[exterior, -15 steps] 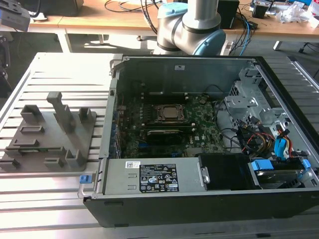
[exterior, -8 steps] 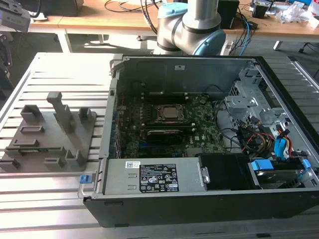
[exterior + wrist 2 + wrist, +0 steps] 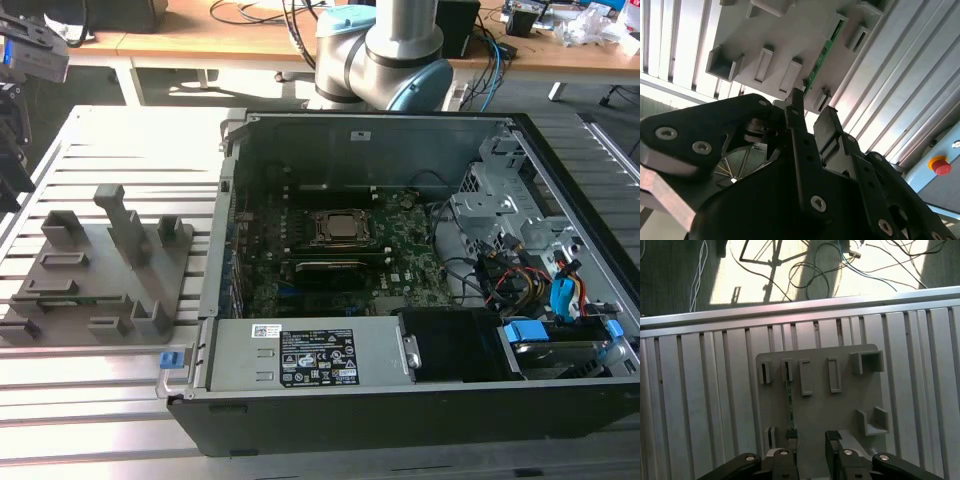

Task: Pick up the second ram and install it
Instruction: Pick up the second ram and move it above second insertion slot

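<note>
The second ram is a thin green stick standing on edge in a slot of the grey holder plate. It also appears as a green strip in the second wrist view and as a faint green line on the plate in the exterior view. My gripper is open and hovers above the near end of the stick, apart from it. One black finger lines up with the ram and the other finger stands beside it. Nothing is between the fingers.
The open computer case with its green motherboard and CPU socket lies at the exterior view's right. Grey holder blocks rise from the plate. The slatted aluminium table ends near cables on the floor.
</note>
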Available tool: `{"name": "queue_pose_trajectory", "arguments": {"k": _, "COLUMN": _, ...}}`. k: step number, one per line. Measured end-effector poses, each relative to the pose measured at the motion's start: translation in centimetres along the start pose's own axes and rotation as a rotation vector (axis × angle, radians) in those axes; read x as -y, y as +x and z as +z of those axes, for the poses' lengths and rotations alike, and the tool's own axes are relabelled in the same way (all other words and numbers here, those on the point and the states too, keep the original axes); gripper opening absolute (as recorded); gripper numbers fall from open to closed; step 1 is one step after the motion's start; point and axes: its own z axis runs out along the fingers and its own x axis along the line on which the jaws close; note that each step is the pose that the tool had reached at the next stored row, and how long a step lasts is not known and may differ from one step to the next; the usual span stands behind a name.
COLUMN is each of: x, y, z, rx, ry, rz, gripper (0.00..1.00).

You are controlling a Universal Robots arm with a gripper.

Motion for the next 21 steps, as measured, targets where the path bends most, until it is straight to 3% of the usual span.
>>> {"name": "queue_pose_trajectory", "arguments": {"k": 8, "x": 0.05, "y": -0.01, "z": 1.71, "rx": -0.0001, "ry": -0.0001, "rz": 0.0, "gripper": 0.36}}
{"name": "queue_pose_trajectory", "arguments": {"k": 21, "x": 0.12, "y": -0.02, "z": 3.84, "rx": 0.0, "ry": 0.0, "rz": 0.0, "gripper": 0.36}}
